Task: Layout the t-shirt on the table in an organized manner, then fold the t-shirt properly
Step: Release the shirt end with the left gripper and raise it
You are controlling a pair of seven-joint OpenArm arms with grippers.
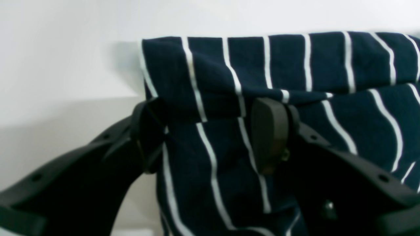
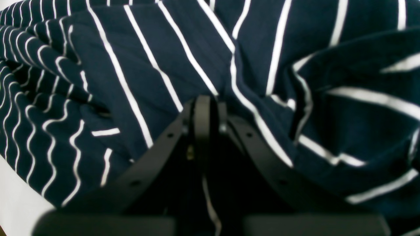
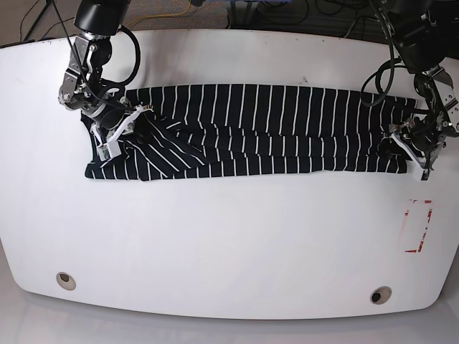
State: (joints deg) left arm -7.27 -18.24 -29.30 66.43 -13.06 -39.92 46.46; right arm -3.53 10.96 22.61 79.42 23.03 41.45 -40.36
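Striped t-shirt (image 3: 244, 129): long band, upper middle of white table (image 3: 229, 236), likely mid-fold.
Right gripper (image 2: 205, 108): jaws closed, pinching cloth, frame's left end.
Left gripper (image 1: 210, 131): jaws wide, straddling the hem, nothing gripped.

You will find no readable text, label, brand or number in any view. The only mark is a red-outlined rectangle (image 3: 418, 226) on the table (image 3: 229, 236), near its right edge, and it carries no legible writing.
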